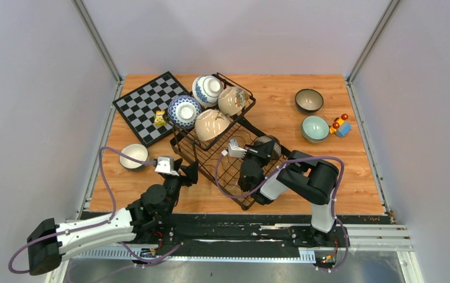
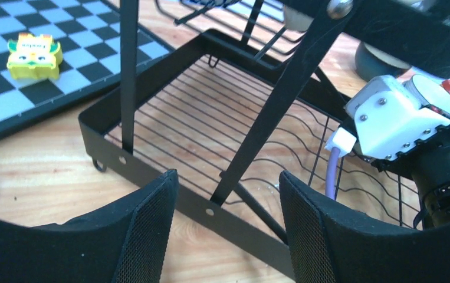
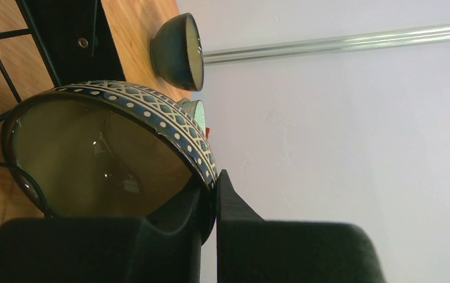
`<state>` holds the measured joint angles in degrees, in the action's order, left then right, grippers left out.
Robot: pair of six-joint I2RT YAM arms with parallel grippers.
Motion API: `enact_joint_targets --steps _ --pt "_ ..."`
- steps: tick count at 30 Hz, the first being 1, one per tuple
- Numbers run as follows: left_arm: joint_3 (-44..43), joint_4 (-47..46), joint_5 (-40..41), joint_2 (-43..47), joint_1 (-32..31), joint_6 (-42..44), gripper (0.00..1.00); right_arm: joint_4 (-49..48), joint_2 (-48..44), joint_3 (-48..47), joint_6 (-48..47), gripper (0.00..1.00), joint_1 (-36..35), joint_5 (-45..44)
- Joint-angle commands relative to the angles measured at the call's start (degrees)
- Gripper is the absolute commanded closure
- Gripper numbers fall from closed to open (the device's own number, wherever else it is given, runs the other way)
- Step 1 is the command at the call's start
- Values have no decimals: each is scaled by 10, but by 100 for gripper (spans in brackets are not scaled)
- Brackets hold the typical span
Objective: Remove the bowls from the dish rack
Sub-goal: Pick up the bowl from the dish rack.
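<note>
The black wire dish rack (image 1: 234,168) stands mid-table. Its raised basket holds several bowls: a blue-and-white one (image 1: 207,89), a blue patterned one (image 1: 183,111) and two beige ones (image 1: 232,100) (image 1: 212,124). My right gripper (image 3: 213,188) is shut on the rim of a dark bowl with a blue-and-cream patterned band (image 3: 104,153), tipped on its side over the lower tray (image 1: 268,145). My left gripper (image 2: 228,206) is open and empty, hovering just outside the rack's near-left frame bar (image 2: 151,171).
A white bowl (image 1: 133,155) sits on the table at left. A dark bowl (image 1: 309,100) and a pale teal bowl (image 1: 315,128) stand at right beside a small toy (image 1: 340,125). A chessboard (image 1: 148,106) with a yellow toy (image 1: 160,118) lies far left.
</note>
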<state>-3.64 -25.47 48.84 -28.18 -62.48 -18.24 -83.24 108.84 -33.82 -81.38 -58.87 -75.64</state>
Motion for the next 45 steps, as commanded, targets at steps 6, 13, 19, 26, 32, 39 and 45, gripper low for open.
enact_joint_targets --steps 6,13,19,26,32,39,45 --pt "-34 -248 -12 -148 13 143 38 -81 5 -6 1 100 -18 -30" --pt "-64 -286 -37 -246 46 144 77 -82 -8 -5 -21 100 -40 -26" --pt "-74 -292 -63 -279 57 132 100 -83 -6 -6 -37 100 -66 -15" --pt "-77 -303 -81 -296 57 129 100 -82 34 -17 -68 100 -90 -12" --pt "-69 -311 -79 -302 57 129 100 -83 36 -24 -93 100 -85 -22" --pt "-65 -312 -68 -299 57 124 100 -83 12 -32 -102 100 -80 -40" --pt "-66 -312 -63 -306 57 128 100 -83 -28 -46 -101 100 -89 -51"
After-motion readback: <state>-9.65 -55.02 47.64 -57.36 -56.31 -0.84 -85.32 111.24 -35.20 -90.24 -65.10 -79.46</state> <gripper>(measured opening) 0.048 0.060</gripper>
